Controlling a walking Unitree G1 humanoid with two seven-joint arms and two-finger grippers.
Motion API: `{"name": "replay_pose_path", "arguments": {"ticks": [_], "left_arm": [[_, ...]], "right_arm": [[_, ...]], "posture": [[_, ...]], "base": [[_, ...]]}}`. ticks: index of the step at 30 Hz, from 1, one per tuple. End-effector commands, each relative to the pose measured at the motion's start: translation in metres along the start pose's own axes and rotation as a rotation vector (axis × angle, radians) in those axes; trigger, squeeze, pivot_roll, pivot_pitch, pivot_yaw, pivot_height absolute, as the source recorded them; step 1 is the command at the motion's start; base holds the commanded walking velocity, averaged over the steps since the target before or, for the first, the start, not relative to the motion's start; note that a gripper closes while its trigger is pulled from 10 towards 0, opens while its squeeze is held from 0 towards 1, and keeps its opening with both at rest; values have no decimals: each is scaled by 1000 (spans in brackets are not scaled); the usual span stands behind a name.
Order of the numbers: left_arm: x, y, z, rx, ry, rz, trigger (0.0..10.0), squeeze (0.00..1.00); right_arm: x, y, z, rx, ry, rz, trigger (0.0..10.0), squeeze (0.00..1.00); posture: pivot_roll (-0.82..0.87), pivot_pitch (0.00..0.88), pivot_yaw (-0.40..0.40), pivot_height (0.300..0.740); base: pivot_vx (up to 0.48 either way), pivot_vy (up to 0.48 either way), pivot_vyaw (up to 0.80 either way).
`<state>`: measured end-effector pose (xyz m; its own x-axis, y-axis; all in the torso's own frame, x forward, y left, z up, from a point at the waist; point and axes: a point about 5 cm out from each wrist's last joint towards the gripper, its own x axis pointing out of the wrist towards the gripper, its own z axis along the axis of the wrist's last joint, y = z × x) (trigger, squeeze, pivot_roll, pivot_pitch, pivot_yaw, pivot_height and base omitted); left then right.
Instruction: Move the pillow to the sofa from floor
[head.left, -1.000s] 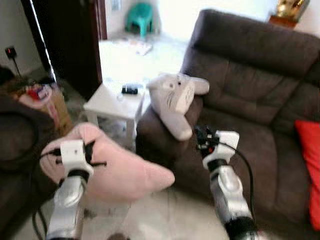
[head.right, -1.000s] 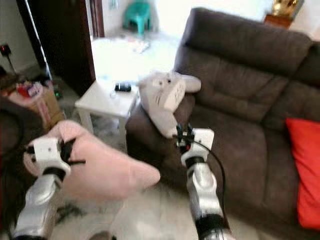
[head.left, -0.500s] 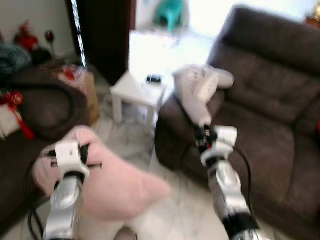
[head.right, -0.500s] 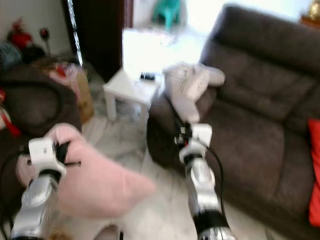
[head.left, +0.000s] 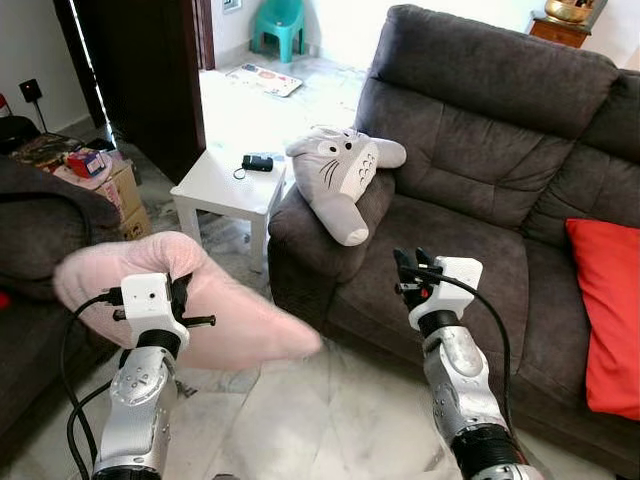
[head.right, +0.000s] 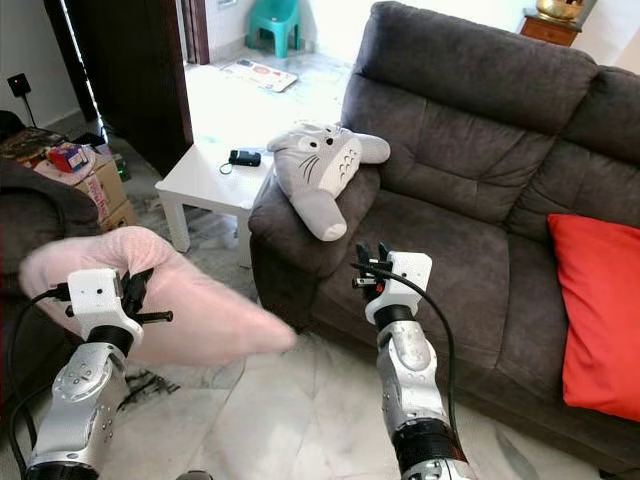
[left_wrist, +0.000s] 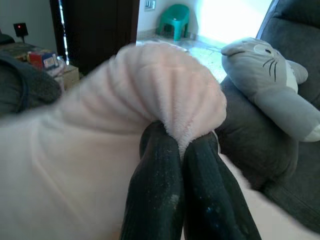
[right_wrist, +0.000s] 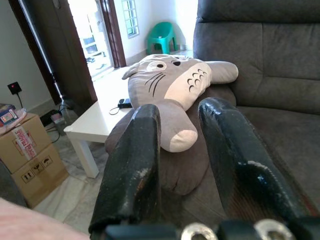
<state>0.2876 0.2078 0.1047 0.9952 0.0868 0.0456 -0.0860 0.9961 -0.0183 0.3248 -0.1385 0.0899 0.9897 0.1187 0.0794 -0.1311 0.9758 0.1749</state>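
A pink plush pillow (head.left: 215, 315) hangs in the air at the lower left, above the marble floor. My left gripper (head.left: 182, 300) is shut on its edge; in the left wrist view the black fingers (left_wrist: 155, 187) pinch a fold of the pink pillow (left_wrist: 165, 90). The dark brown sofa (head.left: 470, 170) stands to the right and ahead. My right gripper (head.left: 408, 268) is raised in front of the sofa's seat, open, with nothing between its fingers (right_wrist: 132, 160).
A grey plush toy (head.left: 340, 180) lies over the sofa's armrest. A red cushion (head.left: 608, 310) leans at the sofa's right end. A white side table (head.left: 225, 190) with a small black device stands left of the armrest. Cardboard boxes (head.left: 105, 185) and another dark seat (head.left: 35, 260) are at the left.
The camera has swung, so the whole scene shifted and is now sharp. The left gripper still holds the pink pillow; the right gripper stays raised and open before the sofa.
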Motion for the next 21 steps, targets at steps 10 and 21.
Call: {"name": "replay_pose_path", "arguments": {"ticks": [10,21], "left_arm": [[9,-8,31,-11,-132,-34,10000,0],[9,-9,32,-14,-133,-37,10000,0]], "right_arm": [[-1,-6,-2,9,20,-19,10000,0],[0,-4,-2,12,21,-5,10000,0]], "posture": [[184,32,-152,740],[187,32,-154,740]], "base": [[0,0,-776],[0,0,-759]]}}
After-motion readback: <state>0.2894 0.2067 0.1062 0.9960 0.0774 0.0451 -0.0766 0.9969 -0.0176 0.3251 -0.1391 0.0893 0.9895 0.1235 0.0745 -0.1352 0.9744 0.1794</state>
